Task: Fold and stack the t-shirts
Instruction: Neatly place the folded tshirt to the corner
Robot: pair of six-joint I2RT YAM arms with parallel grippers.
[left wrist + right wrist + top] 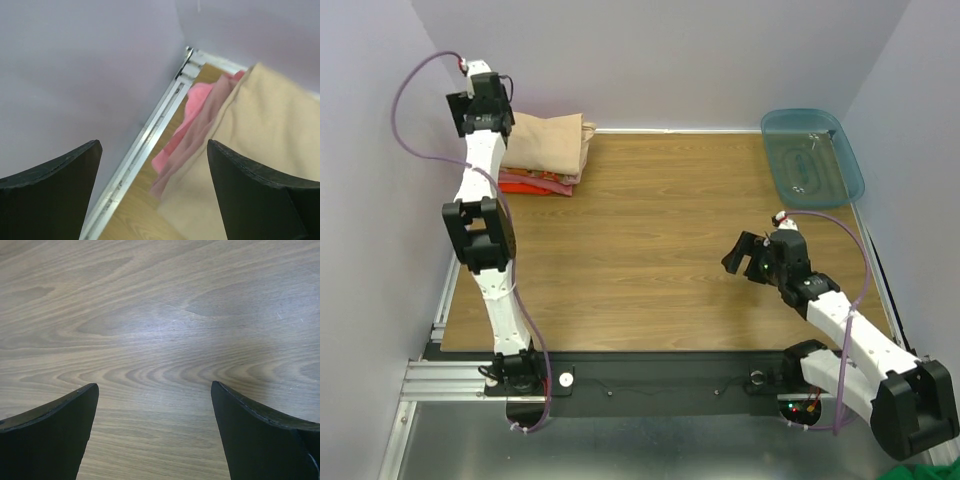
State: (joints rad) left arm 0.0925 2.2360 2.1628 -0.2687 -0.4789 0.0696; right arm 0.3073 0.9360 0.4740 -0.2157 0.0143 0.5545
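Note:
Several folded t-shirts lie stacked at the table's far left corner. The tan one (548,142) is on top, the pink one (542,177) under it, and the red-orange one (525,186) at the bottom. In the left wrist view the tan shirt (270,125) fills the right side, with pink folds (192,127) beside it. My left gripper (492,112) hangs open and empty high above the stack's left edge. My right gripper (745,255) is open and empty over bare wood at the right middle of the table.
A teal translucent bin (812,155) stands at the far right corner. A metal rail (145,145) runs along the table's left edge against the purple wall. Walls close in the left, back and right sides.

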